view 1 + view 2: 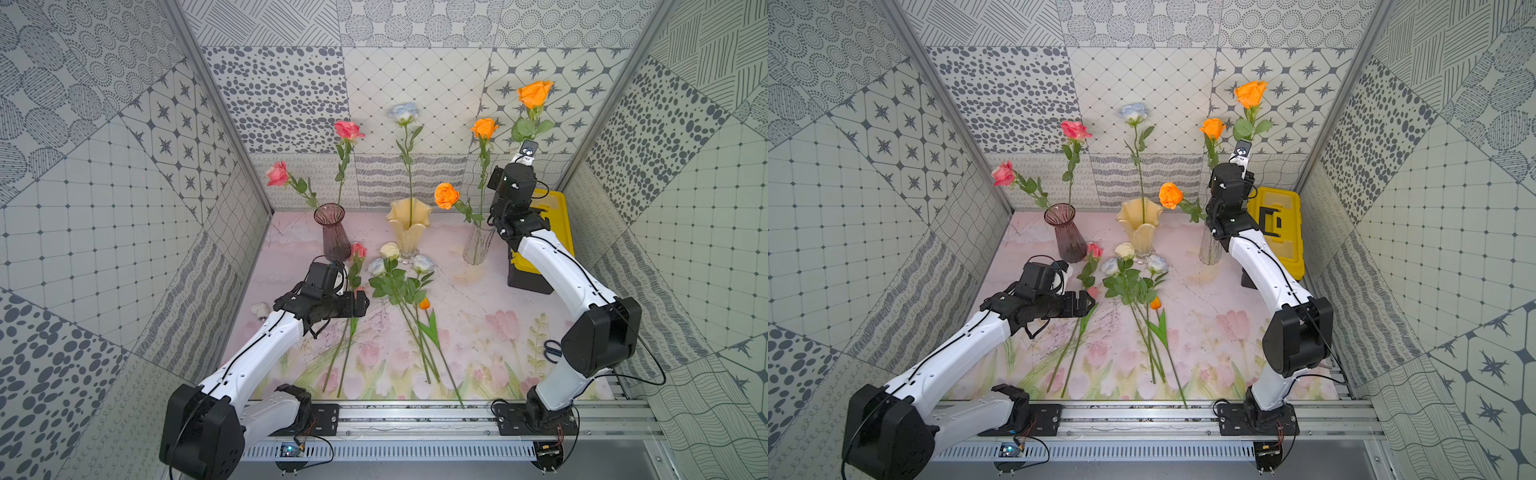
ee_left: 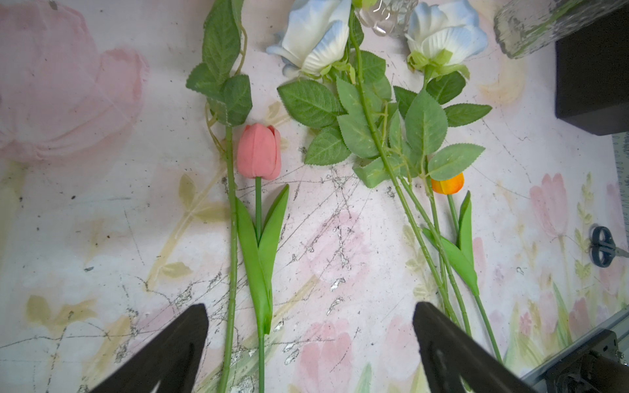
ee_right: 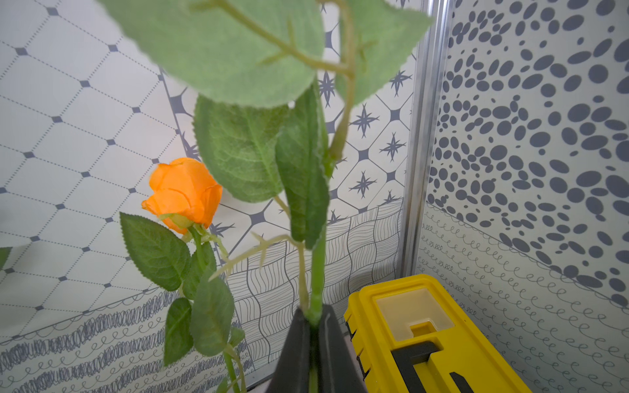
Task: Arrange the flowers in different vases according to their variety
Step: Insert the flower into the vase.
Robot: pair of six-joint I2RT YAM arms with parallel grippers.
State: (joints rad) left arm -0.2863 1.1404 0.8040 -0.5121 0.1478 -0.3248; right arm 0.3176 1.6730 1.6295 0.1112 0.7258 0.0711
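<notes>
While the right arm's fingers are clamping the green stem of an orange rose and holding it upright in the upper right of both top views, the clear ribbed vase is standing lower down, just left of that arm. It is already carrying two other orange roses, so I am judging that this bloom is heading for the same vase.

The bottom of its stem is hiding behind the wrist, so I am not seeing how far it is hanging below the grip. To do this well, the arm is needing to bring that hidden tip over the vase mouth first. Then it should be lowering straight down, easing the leaves past the two stems leaning there rather than shoving them. A sideways push is risking a tipped vase, with the yellow toolbox close by. Letting go is best left until the stem is sitting well inside.

At centre left, the left arm's fingers are standing wide apart, holding nothing. They are hovering over a pink rose stem and a pink tulip lying side by side on the table. White-and-blue roses and a small orange tulip are lying at centre.
</notes>
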